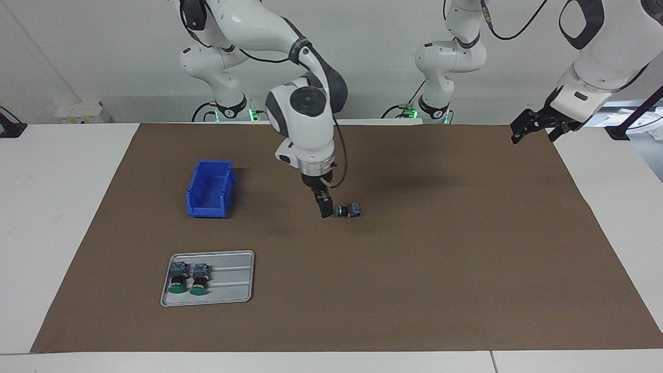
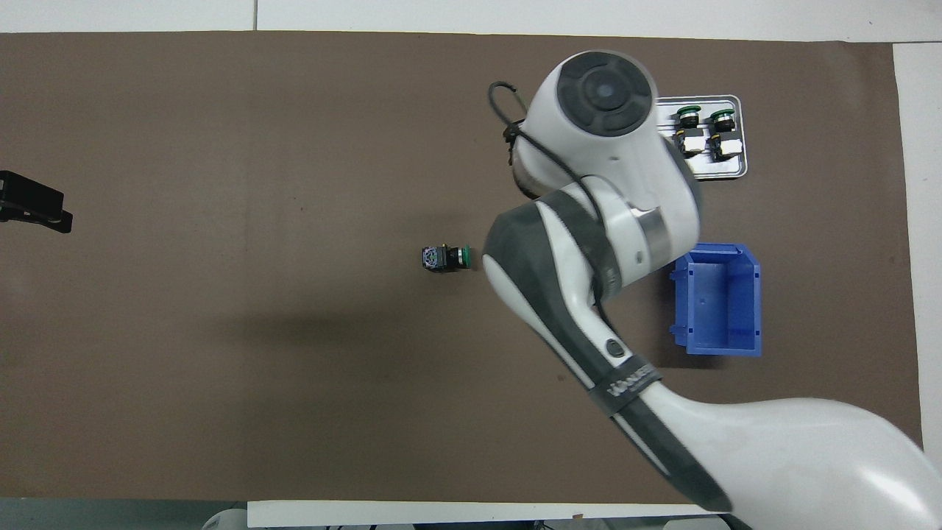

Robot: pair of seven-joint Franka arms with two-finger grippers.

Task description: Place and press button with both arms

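A button (image 1: 351, 210) with a green cap lies sideways at the middle of the brown mat, cap end toward my right gripper (image 1: 326, 211). The gripper points straight down, its fingers open, tips well above the button's height. In the overhead view the button (image 2: 444, 258) shows beside the right arm, which hides the gripper. Two more like buttons (image 1: 187, 277) lie side by side on a grey tray (image 1: 233, 280). My left gripper (image 1: 533, 135) hangs open and empty above the mat's edge at the left arm's end, waiting; it also shows in the overhead view (image 2: 33, 204).
A blue bin (image 1: 210, 189) stands open on the mat toward the right arm's end, nearer the robots than the grey tray. The brown mat (image 1: 440, 269) covers most of the white table.
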